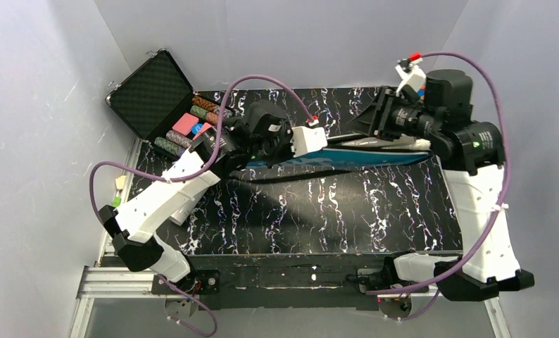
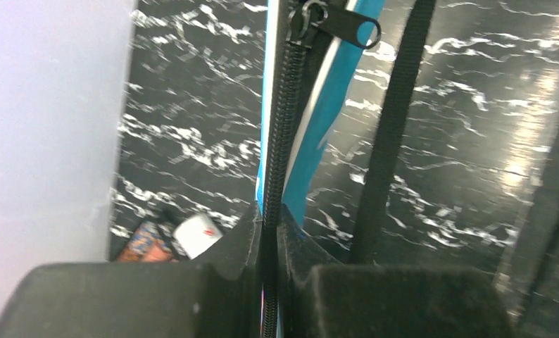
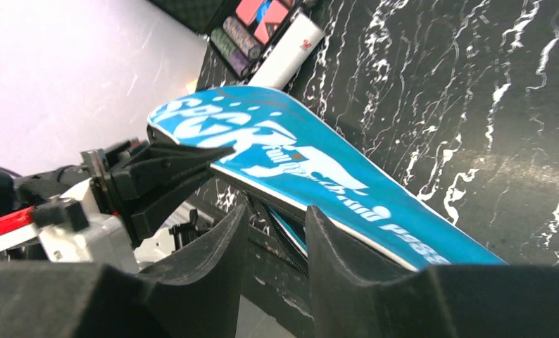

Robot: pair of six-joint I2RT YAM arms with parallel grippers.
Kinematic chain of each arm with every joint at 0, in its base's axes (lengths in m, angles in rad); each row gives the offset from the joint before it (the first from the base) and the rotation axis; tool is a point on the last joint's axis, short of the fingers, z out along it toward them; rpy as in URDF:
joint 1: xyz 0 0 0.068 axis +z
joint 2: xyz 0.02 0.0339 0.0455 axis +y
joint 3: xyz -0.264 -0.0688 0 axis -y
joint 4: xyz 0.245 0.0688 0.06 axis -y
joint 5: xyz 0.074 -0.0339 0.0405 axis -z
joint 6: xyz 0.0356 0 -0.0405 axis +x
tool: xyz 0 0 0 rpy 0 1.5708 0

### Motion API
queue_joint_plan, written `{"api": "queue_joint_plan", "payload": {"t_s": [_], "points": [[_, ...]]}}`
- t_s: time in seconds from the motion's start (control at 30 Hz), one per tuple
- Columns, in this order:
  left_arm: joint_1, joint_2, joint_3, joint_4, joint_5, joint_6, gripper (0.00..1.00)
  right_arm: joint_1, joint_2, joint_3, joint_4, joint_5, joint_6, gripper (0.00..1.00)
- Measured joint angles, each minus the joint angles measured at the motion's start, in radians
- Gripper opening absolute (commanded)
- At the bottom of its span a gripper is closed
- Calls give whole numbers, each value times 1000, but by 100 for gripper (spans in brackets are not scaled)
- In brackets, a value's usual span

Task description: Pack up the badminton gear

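Blue bag (image 1: 361, 158) (contents hidden): left jaws clamp its zip edge, right jaws stand parted.

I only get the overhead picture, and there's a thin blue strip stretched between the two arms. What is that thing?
Observer: The right wrist view shows its broad side. It is a blue bag lettered SPORT.
Operator: Is the left arm actually holding it?
Observer: Yes. In the left wrist view the left end effector is shut on the bag's zipper edge, with the zip pull farther along.
Operator: And the right one?
Observer: The right end effector stands open, and the bag's edge runs into the gap.
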State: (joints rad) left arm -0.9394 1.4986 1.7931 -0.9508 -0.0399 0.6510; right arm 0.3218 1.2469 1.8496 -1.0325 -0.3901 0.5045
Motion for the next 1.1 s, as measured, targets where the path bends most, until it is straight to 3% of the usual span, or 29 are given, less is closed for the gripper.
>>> {"api": "queue_joint_plan", "payload": {"t_s": [0.23,0.5,0.67,0.87,1.1], "points": [[27,-25,-74,-108,83,-219,0,-93,-89,-8,9,40,40,1],[77,-34,-152,-124,116,-396,0,-135,-177,-16,1,211,58,1],[109,-34,-151,-100,127,-467,0,-180,-228,-121,-15,291,73,1],[134,-37,-163,-75,134,-497,0,-256,-276,-311,-8,309,96,1],[140,-39,-184,-67,134,-501,0,-301,-273,-392,48,297,121,1]]}}
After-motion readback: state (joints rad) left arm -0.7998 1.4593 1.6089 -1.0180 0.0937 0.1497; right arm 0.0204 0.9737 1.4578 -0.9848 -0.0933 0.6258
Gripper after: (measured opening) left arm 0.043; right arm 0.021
